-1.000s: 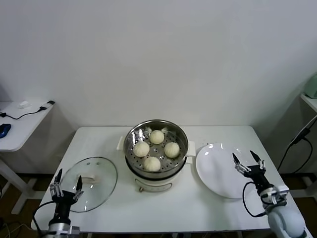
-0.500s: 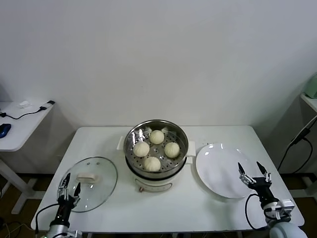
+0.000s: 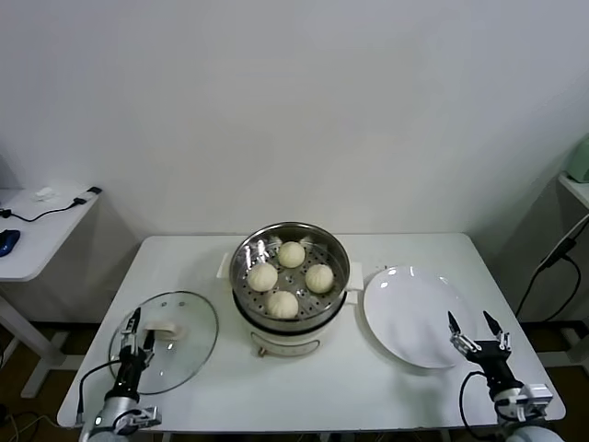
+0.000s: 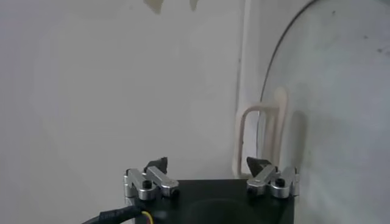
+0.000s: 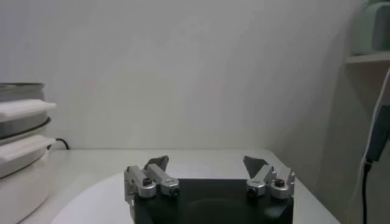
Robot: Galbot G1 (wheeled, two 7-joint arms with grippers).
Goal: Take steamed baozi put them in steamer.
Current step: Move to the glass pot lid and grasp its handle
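Several cream-white steamed baozi (image 3: pixel 282 303) sit in the shiny steamer (image 3: pixel 335 246) at the table's middle, on its cream pot base. My left gripper (image 3: pixel 134 327) hangs open and empty at the front left, over the near rim of the glass lid (image 3: pixel 189 345). My right gripper (image 3: pixel 477 325) is open and empty at the front right, by the near right edge of the white plate (image 3: pixel 405 313). The left wrist view shows open fingertips (image 4: pixel 157 164) with the lid (image 4: pixel 341 91) beyond. In the right wrist view my open gripper (image 5: pixel 206 163) faces the plate (image 5: pixel 103 192), with the steamer (image 5: pixel 18 122) at one side.
The lid's cream handle (image 3: pixel 163 326) lies on the glass just ahead of the left gripper. A side table (image 3: pixel 37 230) with cables stands at the far left. Bare white tabletop (image 3: pixel 304 378) runs along the front edge.
The right arm has drawn back toward the table's front edge and lower in the head view. The left gripper shifted slightly right over the lid's rim. The baozi have not moved.
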